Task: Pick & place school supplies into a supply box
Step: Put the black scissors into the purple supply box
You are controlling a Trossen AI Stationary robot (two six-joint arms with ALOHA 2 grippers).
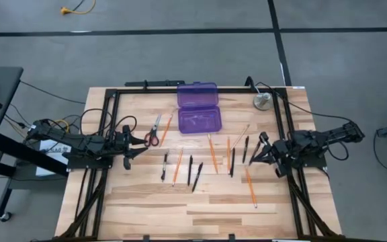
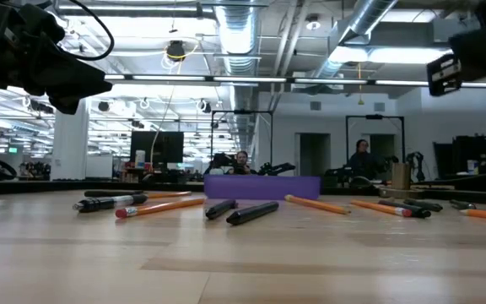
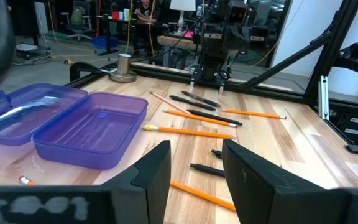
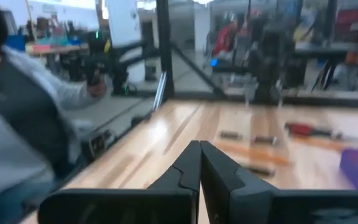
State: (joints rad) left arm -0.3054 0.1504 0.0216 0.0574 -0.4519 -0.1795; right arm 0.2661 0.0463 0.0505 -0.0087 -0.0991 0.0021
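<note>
High view: the supply box [image 1: 198, 108] lies at the far middle of the table [image 1: 146, 208] with its lid folded open toward the far edge; the tray part faces up. The school supplies are spread over the table on the near side of the box and between the two arms. The red-handled scissors [image 1: 154, 131] lie just left of the box, with one orange pencil beside them. Nearer the front edge lie black pens [image 1: 193, 172] and a further orange pencil [image 1: 177, 167]. To the right of the box lie more orange pencils [image 1: 213, 153] and black pens.

Left gripper [image 1: 130, 140]: positioned at the left side of the table, just left of the scissors and apart from them. In the left wrist view its two fingers [image 3: 157, 171] stand apart with nothing between them; the open box [image 3: 89, 130] lies ahead and to one side, and pencils and pens lie on the wood beyond the fingertips.

Right gripper [image 1: 261, 149]: positioned at the right side of the table, close to the right-hand group of pens and pencils. In the right wrist view its fingers [image 4: 188, 168] are pressed together and hold nothing.

A round metal disc [image 1: 262, 101] sits at the far right corner, well apart from the box. A person [image 4: 17, 112] shows beyond the table in the right wrist view.
</note>
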